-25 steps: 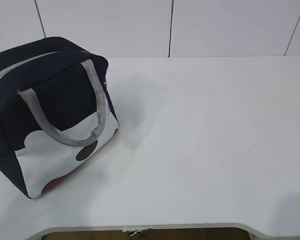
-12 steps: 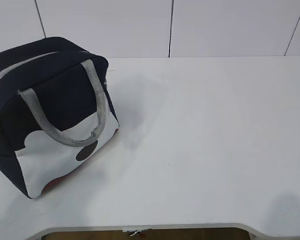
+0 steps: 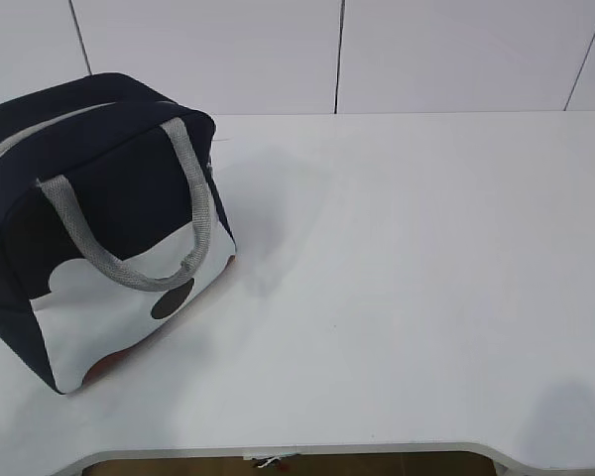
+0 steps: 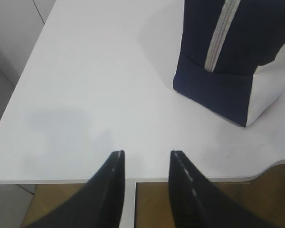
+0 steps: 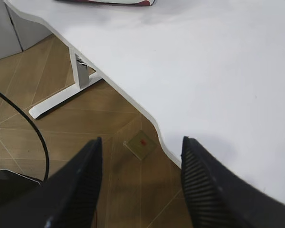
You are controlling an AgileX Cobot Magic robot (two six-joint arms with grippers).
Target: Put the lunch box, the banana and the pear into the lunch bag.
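Lunch bag [image 3: 99, 228] on white table [image 3: 407, 278]; wood floor [image 5: 47, 104]; both grippers' fingers apart.

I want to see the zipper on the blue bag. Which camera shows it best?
The left wrist view: the grey zipper runs straight down the lunch bag, closed along the part shown. The exterior view shows only a slanted strip of it on the bag's top. The right wrist view shows just a bottom edge of the bag, no zipper.

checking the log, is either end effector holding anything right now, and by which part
Nothing is held. The left end effector and the right end effector are both open and empty.
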